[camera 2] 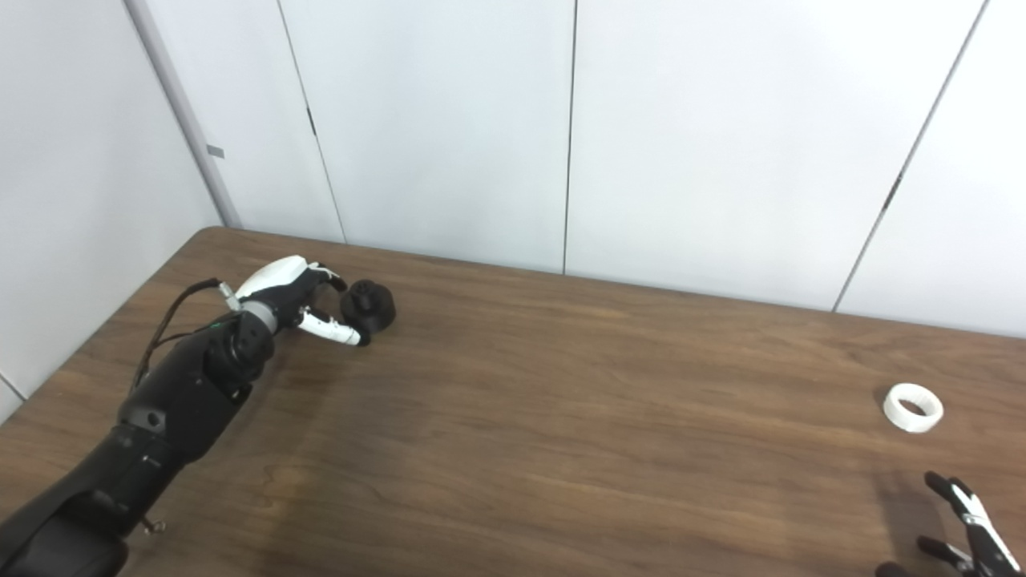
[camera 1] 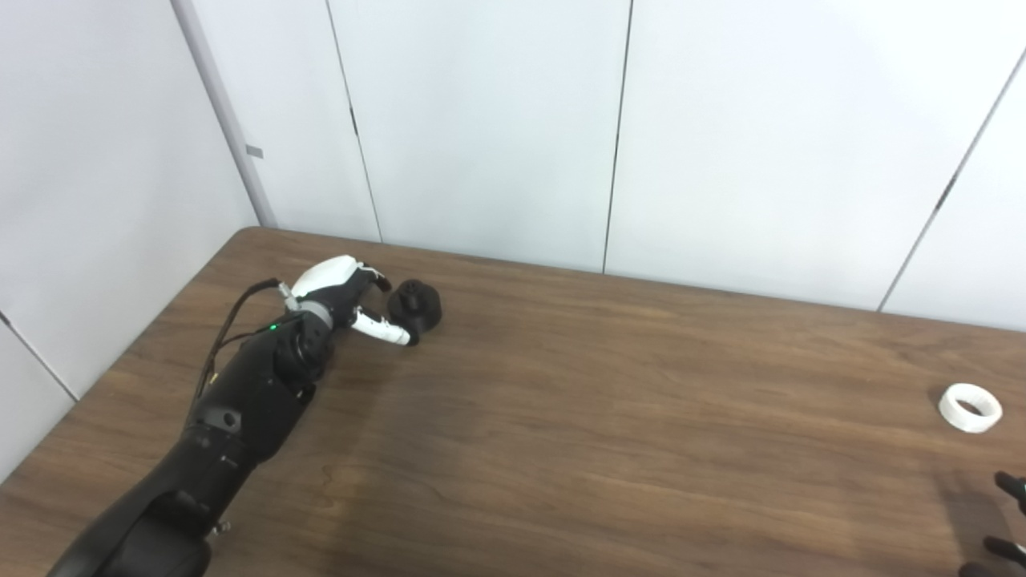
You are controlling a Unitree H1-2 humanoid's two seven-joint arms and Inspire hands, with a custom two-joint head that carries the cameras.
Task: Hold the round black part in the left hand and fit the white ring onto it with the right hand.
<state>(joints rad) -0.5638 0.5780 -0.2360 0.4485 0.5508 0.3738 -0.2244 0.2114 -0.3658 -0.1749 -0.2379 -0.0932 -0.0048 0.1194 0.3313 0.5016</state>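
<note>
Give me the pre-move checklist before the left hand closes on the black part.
1. Left hand at the round black part, fingers spread either side: ok.
2. Part gripped and lifted: not ok, it sits on the table.
3. Finger contact with the part: cannot tell.
4. White ring lying free and unobstructed: ok.
5. Right hand open, at the picture's corner, short of the ring: ok.
6. Ring fitted on the part: not ok, they lie far apart.
</note>
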